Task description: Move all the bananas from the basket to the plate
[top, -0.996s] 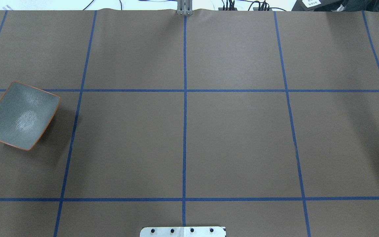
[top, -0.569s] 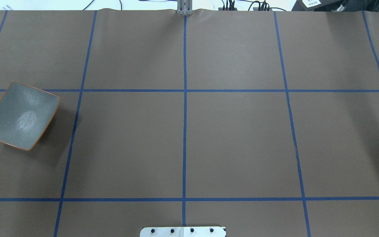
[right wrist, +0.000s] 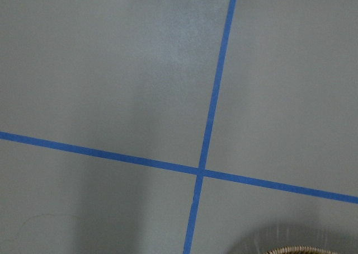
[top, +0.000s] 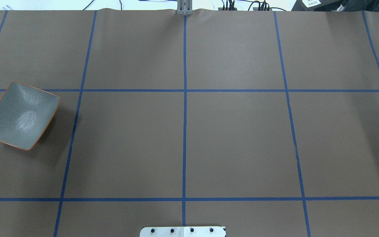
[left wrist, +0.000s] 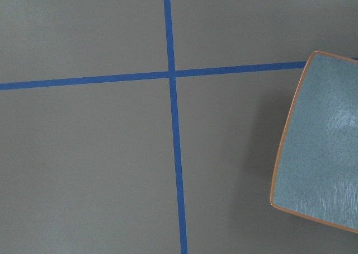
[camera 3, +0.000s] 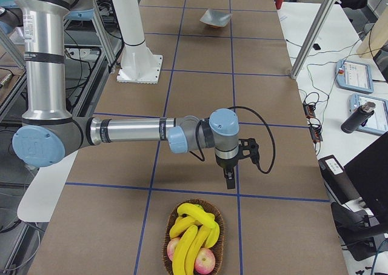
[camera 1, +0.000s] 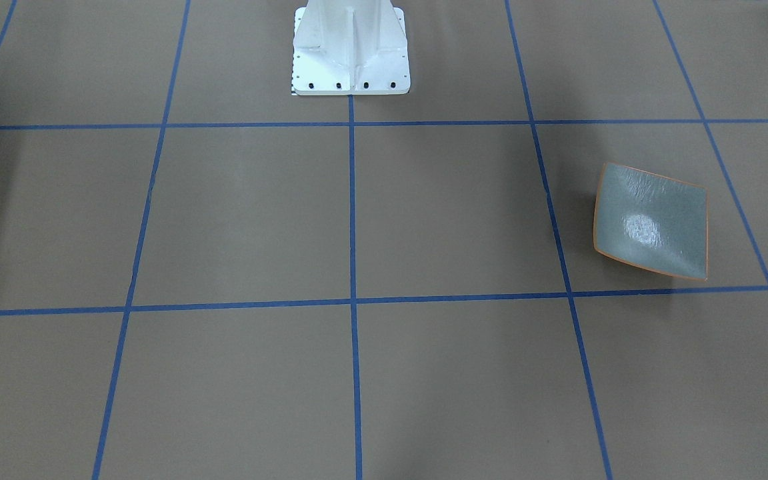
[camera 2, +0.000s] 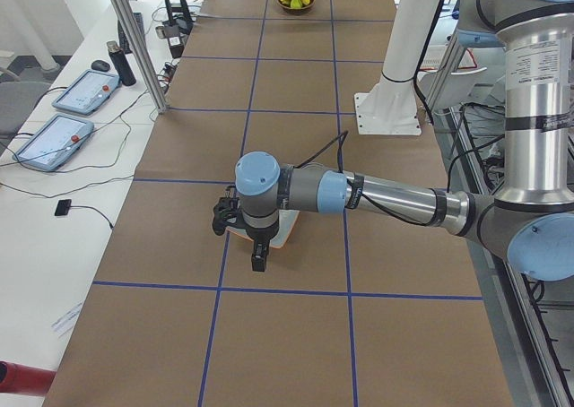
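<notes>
Yellow bananas point(camera 3: 195, 217) all in basket point(camera 3: 220, 232), plate point(top: 20, 115) bare; right arm point(camera 3: 133, 131) must reach one next, can't tell either jaws' state.

On my feeds the surface point(top: 235, 141) is a flat brown, ruled into large squares by blue tape lines point(top: 184, 131). The plate point(top: 20, 115) reads grey-green with a thin orange rim and a pale glossy patch near its middle. The bananas point(camera 3: 189, 235) are bright yellow, in a woven tan-brown basket point(camera 3: 219, 221) with apples point(camera 3: 205, 261) blotched pink-red and yellowish. The left arm point(camera 2: 395, 199) and right arm point(camera 3: 127, 131) are silver with light blue joint caps. The left gripper point(camera 2: 258, 265) and right gripper point(camera 3: 230, 183) look black. The pedestal point(camera 1: 351, 47) is white.
</notes>
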Tool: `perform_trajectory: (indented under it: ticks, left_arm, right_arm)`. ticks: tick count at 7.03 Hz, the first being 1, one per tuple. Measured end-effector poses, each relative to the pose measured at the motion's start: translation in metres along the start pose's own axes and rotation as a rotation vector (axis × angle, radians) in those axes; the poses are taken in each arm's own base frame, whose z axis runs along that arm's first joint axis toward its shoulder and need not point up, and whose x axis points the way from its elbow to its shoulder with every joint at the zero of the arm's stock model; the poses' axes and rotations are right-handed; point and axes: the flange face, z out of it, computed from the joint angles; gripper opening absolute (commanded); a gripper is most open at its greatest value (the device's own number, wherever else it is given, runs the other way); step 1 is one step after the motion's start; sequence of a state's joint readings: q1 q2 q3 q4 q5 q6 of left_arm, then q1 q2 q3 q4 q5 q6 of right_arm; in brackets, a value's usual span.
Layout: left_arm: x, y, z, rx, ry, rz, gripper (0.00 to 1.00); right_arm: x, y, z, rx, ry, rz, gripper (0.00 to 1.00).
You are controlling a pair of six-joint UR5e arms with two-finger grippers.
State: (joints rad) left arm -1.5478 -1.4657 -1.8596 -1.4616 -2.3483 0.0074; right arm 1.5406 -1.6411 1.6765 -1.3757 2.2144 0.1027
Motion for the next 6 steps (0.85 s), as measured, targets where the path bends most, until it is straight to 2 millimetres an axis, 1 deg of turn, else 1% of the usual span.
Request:
perform_trajectory:
  ticks: [2, 3, 4, 6]
  left_arm:
    - [0.0, 0.002, 0.001, -0.002, -0.001, 0.0, 1.0]
    - [0.0, 0.002, 0.001, -0.002, -0.001, 0.001, 1.0]
    - [0.0, 0.002, 0.001, -0.001, -0.002, 0.002, 1.0]
    - [0.0, 0.003, -0.001, 0.002, -0.022, 0.005, 1.0]
  right_arm:
    - [0.043, 0.063, 0.027, -0.043, 0.08, 0.127, 0.97]
    - [0.058, 0.086, 0.034, -0.06, 0.104, 0.202, 0.95]
    - [0.068, 0.097, 0.038, -0.066, 0.118, 0.284, 0.94]
    - [0.074, 0.095, 0.039, -0.054, 0.141, 0.419, 0.91]
